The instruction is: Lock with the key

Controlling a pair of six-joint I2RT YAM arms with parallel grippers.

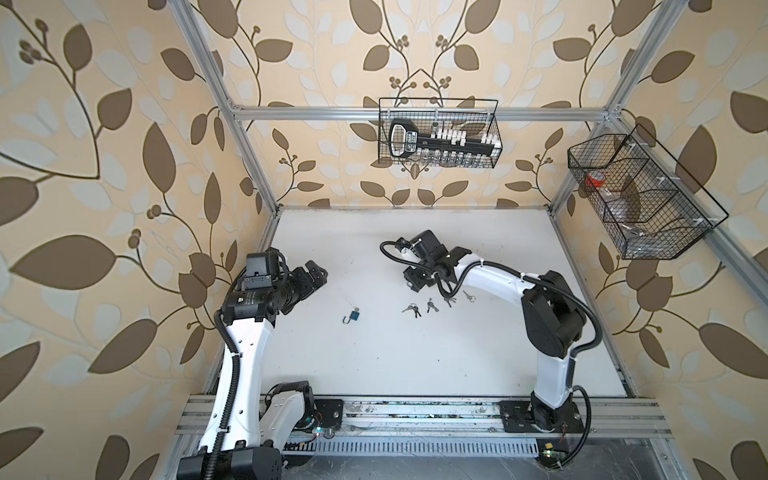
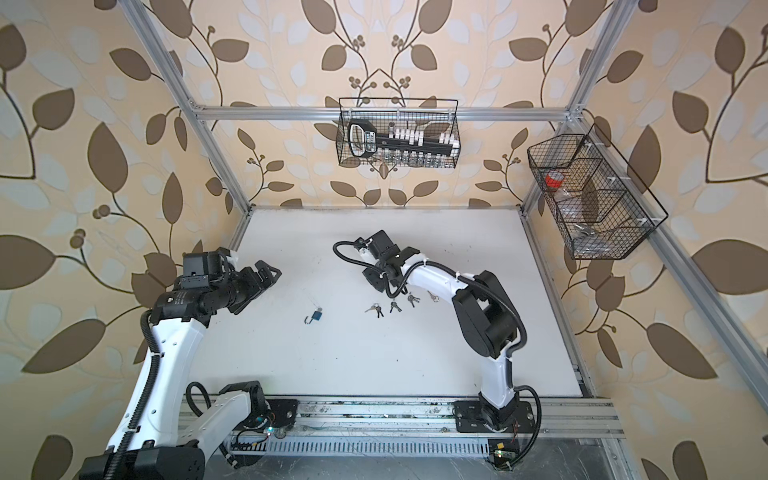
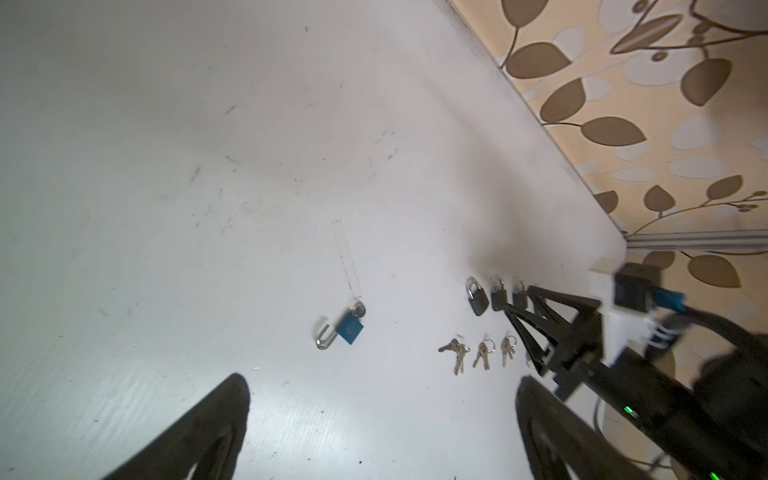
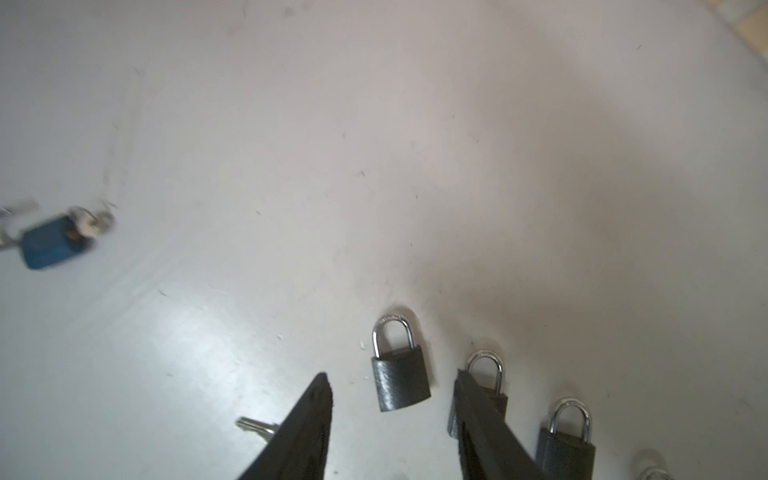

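Observation:
A blue padlock [image 1: 354,316] [image 2: 316,316] lies on the white table with its shackle swung open and a key [image 3: 358,309] in its keyhole. In the left wrist view it [image 3: 349,328] lies well ahead of my left gripper [image 3: 381,384], which hovers wide open and empty. My right gripper [image 4: 391,376] points down over a row of shut black padlocks. One black padlock [image 4: 400,384] lies on the table in the gap between its open fingers, with a gap showing on each side. The blue padlock [image 4: 54,245] is blurred far off to the side there.
Several small key bunches [image 1: 411,308] lie in a row right of the blue padlock, beside the right arm. Two more black padlocks [image 4: 565,444] lie next to the right fingers. Wire baskets hang on the back rail [image 1: 438,133] and the right side [image 1: 640,195].

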